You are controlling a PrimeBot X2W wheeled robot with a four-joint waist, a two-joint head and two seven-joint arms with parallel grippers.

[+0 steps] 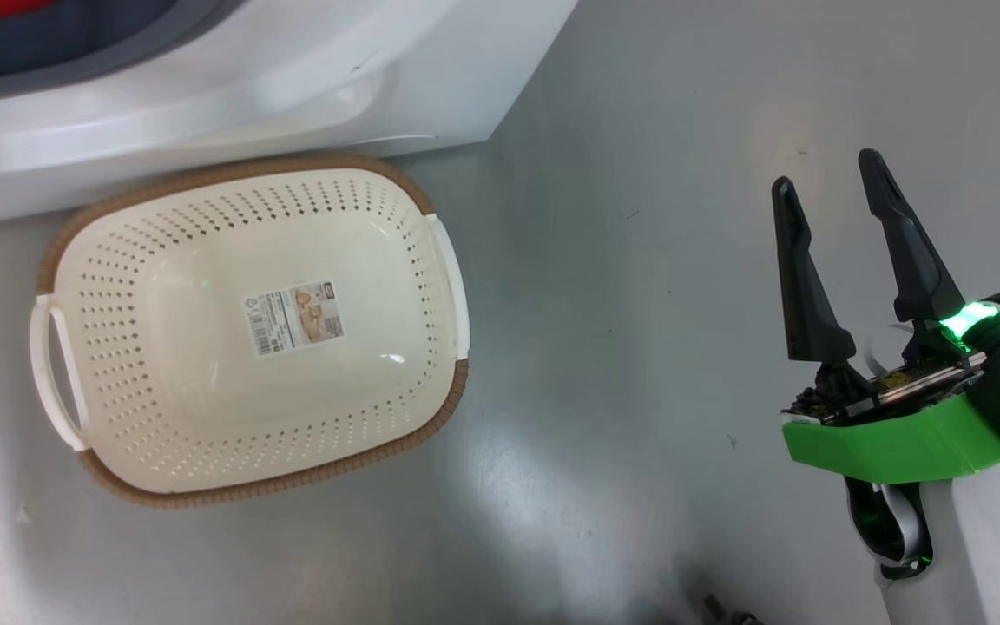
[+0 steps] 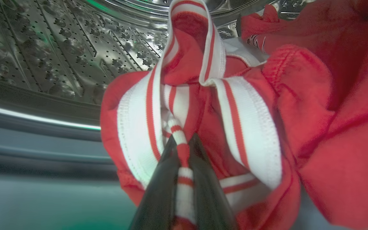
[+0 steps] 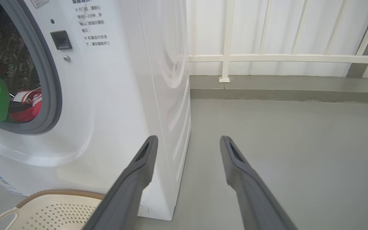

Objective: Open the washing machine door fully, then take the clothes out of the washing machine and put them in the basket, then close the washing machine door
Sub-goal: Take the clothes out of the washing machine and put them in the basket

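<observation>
Inside, the left claw [image 2: 182,140] is clamped on a striped fold of the one bright red fabric garment [image 2: 299,111], which bunches ahead and to the right of its two dark fingers. The perforated steel drum [image 2: 59,48] of the single white front-loading washing machine [image 3: 123,95] curves to their left. One cream-white perforated plastic basket [image 1: 231,171] with a brown woven-look rim sits just beside the machine, well left of the right claw [image 1: 825,174], whose two fingers stand spread over grey floor [image 1: 639,347].
</observation>
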